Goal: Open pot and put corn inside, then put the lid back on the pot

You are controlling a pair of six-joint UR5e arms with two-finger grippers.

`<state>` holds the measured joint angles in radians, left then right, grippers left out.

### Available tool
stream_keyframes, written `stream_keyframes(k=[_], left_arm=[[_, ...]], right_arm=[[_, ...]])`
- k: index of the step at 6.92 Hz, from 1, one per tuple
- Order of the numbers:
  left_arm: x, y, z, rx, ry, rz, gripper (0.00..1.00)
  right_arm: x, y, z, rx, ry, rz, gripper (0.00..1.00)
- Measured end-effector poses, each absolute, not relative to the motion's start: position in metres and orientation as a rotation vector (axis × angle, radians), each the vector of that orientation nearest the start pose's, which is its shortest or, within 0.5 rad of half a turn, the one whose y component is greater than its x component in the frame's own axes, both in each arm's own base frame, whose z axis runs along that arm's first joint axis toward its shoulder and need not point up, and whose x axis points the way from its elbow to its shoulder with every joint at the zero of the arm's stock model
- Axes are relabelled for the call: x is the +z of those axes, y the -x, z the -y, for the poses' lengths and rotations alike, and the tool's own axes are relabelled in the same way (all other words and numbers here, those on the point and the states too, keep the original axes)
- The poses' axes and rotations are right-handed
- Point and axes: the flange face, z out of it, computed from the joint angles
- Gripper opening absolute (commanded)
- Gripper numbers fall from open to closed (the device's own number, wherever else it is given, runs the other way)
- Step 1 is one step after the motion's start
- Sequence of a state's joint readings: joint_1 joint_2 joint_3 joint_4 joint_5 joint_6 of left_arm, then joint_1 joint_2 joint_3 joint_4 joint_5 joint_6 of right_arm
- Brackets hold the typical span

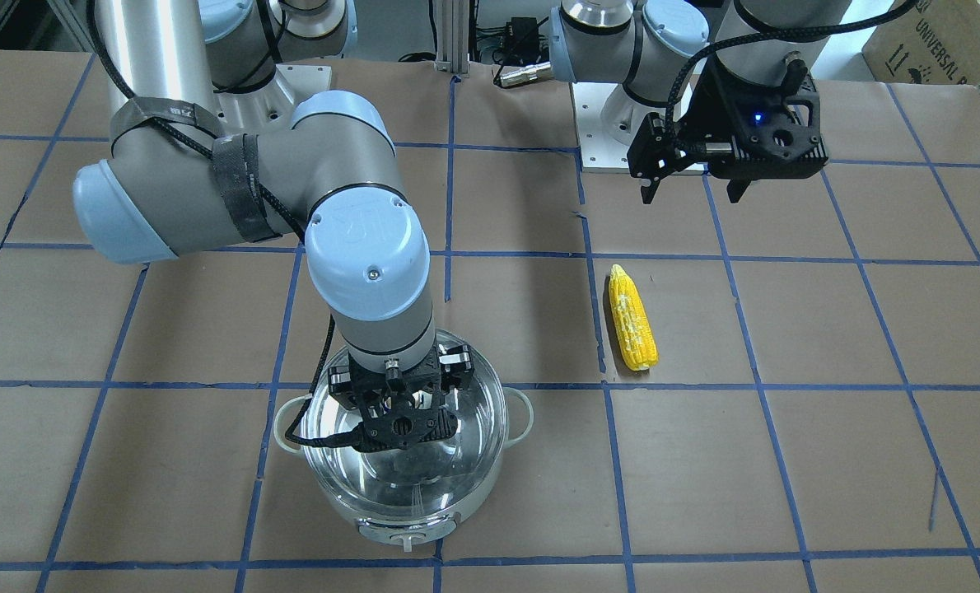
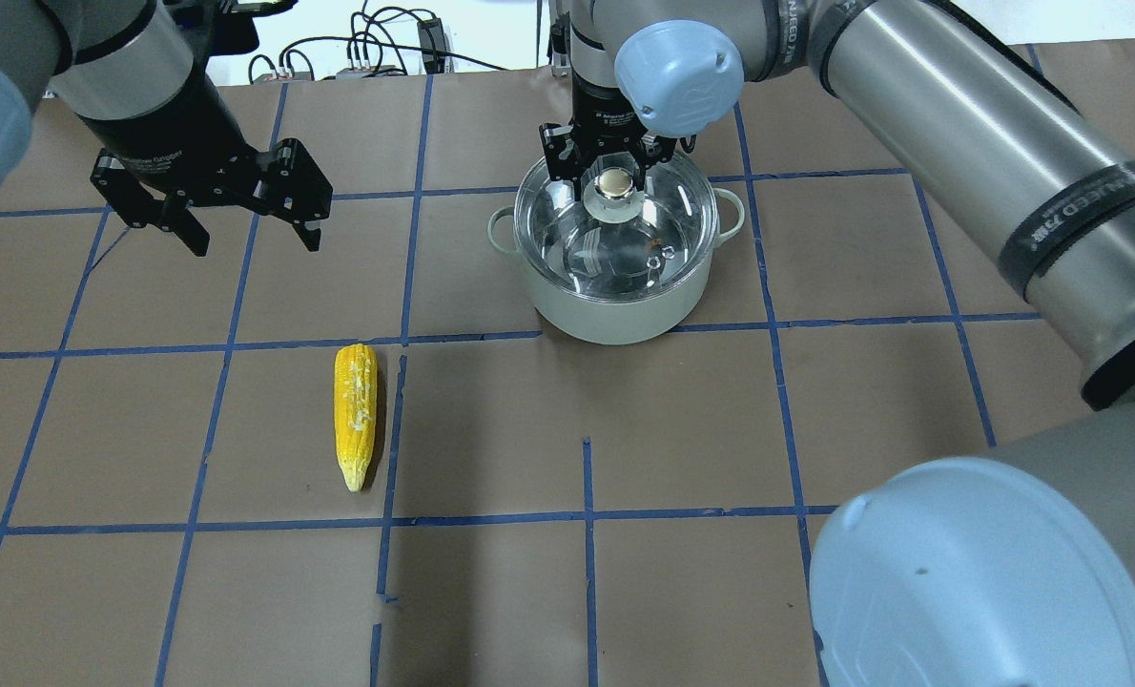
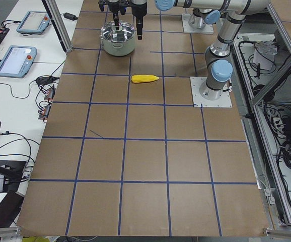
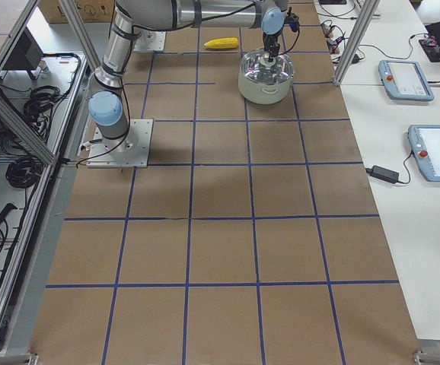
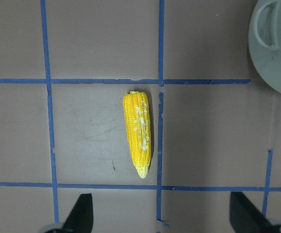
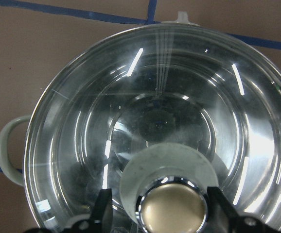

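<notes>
The pale grey pot (image 2: 615,315) stands on the table with the clear glass lid (image 6: 179,97) on it. My right gripper (image 2: 613,176) is lowered over the lid's gold-topped knob (image 6: 172,208). It is open, with a finger (image 6: 104,206) on either side of the knob. The yellow corn (image 2: 356,415) lies flat on the brown paper, about one grid square from the pot. My left gripper (image 2: 256,246) hangs open and empty above the table, on the robot's side of the corn (image 5: 138,133).
Brown paper with a blue tape grid covers the table (image 2: 682,429). The left arm's base plate (image 1: 622,140) sits near the robot's side. Tablets and cables (image 3: 17,58) lie on the white bench beyond the table's far edge.
</notes>
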<state>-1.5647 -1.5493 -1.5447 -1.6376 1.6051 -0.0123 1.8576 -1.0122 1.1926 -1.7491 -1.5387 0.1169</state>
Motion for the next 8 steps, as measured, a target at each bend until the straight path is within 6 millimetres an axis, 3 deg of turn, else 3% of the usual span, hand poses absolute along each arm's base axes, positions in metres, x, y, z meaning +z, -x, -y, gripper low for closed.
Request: stream_keyframes(k=[2,4,6,8], left_arm=[[0.504,0.127,0.481,0.032,0.028,-3.106,1.0],[0.504,0.127,0.482,0.033,0.028,-3.105,1.0],[0.504,0.127,0.482,0.032,0.028,-3.104,1.0],[0.504,0.127,0.482,0.033,0.028,-3.104,1.0]], right_arm=[[0.352,-0.331,0.641,0.036,0.273,-3.101,0.55],[0.352,-0.331,0.641,0.039,0.276,-3.103,0.3],[0.353,-0.33,0.642,0.036,0.273,-3.103,0.27],[0.367,-0.32,0.65,0.025,0.253,-3.106,0.26]])
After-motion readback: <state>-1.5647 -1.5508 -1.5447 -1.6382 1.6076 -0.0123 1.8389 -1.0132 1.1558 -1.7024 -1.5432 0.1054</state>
